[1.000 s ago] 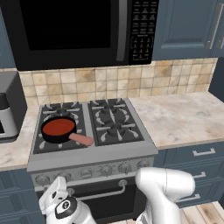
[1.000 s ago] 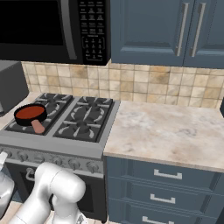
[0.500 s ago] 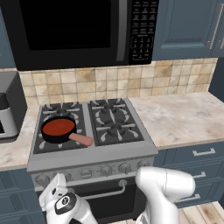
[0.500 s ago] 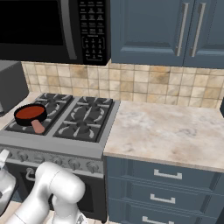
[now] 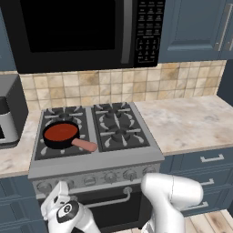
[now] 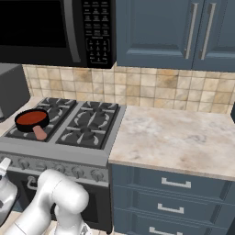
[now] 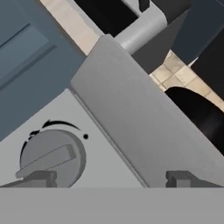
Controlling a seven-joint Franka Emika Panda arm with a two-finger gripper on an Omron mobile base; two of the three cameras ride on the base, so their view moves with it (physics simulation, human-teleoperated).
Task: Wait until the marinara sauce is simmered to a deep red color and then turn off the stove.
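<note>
The marinara sauce is a red disc filling a small black pan with a pinkish handle, on the front left burner of the stove. From the right base view the sauce looks the same red. My gripper is low in front of the stove's left end, pointing up at the row of knobs. In the hand view my gripper is open, and the leftmost knob sits just above the left fingertip, with its bar slanted. Nothing is between the fingers.
A black microwave hangs over the range. A grey toaster oven stands on the counter to the left. A marble counter with blue drawers lies to the right. The oven door's bar handle runs beside my wrist.
My hand has edged slightly to the right under the knob row. The pan and sauce look the same.
</note>
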